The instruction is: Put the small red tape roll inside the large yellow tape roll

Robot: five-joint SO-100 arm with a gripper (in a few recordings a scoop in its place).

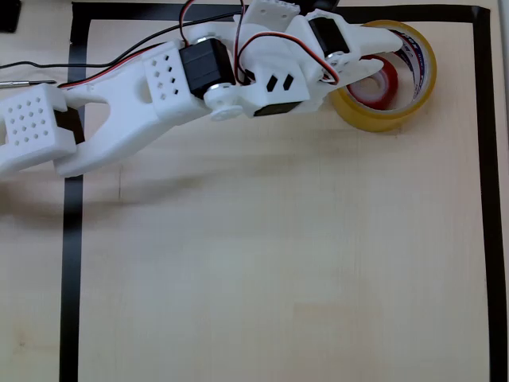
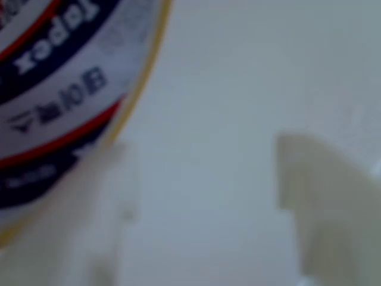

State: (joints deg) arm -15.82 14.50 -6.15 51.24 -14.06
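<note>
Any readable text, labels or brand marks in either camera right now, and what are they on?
"tapex": partly cut off at the wrist view's edge, on the white inner core of the large yellow tape roll.
Smaller characters below it on the same core: too blurred to read.
Print on the core in the overhead view: too small to read.

Overhead: arm covers left side of large yellow tape roll (image 1: pixel 417 79) and most of small red tape roll (image 1: pixel 384 86). Wrist view blurred; fingers (image 2: pixel 324 202) seemingly apart.
</note>
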